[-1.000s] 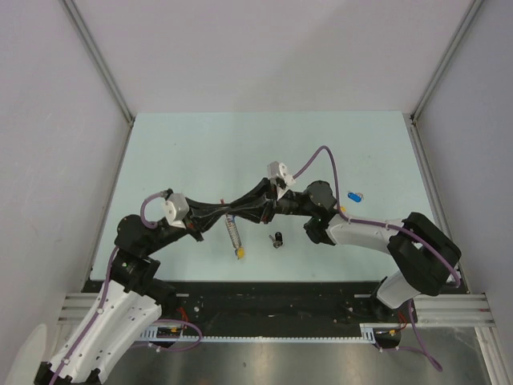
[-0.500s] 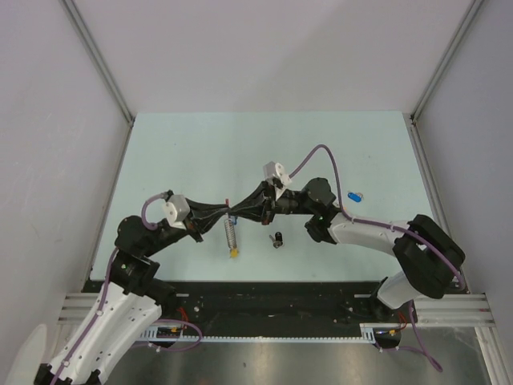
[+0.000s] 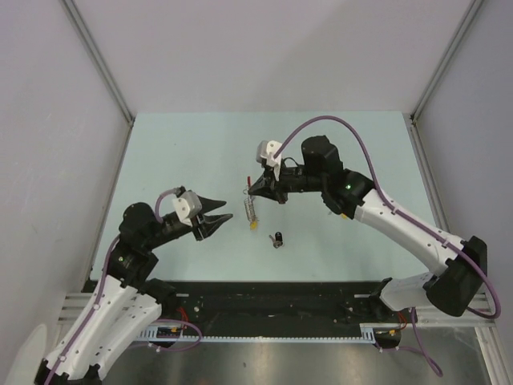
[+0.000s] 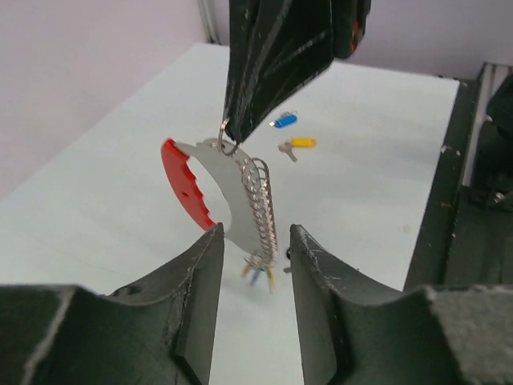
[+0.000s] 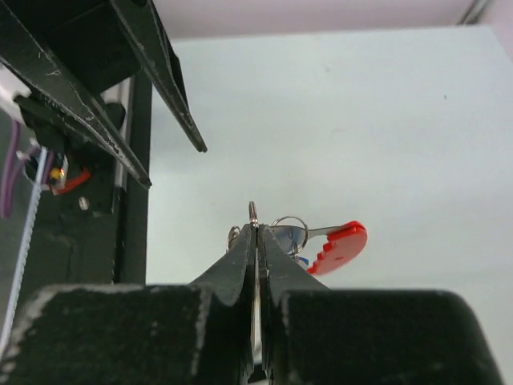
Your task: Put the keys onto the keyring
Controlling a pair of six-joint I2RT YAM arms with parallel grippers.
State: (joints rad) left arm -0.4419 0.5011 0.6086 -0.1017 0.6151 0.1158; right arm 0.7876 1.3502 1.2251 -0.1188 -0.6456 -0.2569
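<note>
Plainly, the weak point is the hold: the right gripper point(image 3: 256, 189) is clenched on only a small ring point(image 4: 227, 145) at the top of the keyring point(image 4: 231, 199), so the grey plate with its red section point(image 4: 181, 181) hangs free above the table point(image 3: 176, 160), with small tags point(image 4: 258, 274) dangling beneath that are too small to sort out. A thin pinch like that may let the keyring swing, twist or slip if anything nudges it. The left gripper point(image 3: 227, 221) is released, jaws spread, aimed at the keyring from its left and near it without touching; closing off-centre could knock the plate aside rather than steady it. The black-tagged key point(image 3: 276, 239) lies flat on the table just in front of the hanging keyring, held by neither gripper, so it is not yet threaded; being small and flat, it will likely be awkward to lift and could skid away under a finger. Farther off, the left wrist view shows a yellow-tagged key point(image 4: 298, 143) and a short blue tag point(image 4: 282, 121) lying close together; from above the right arm point(image 3: 385, 216) hides them. Either could be mistaken for a wanted key, and that arm blocks the way to them.
</note>
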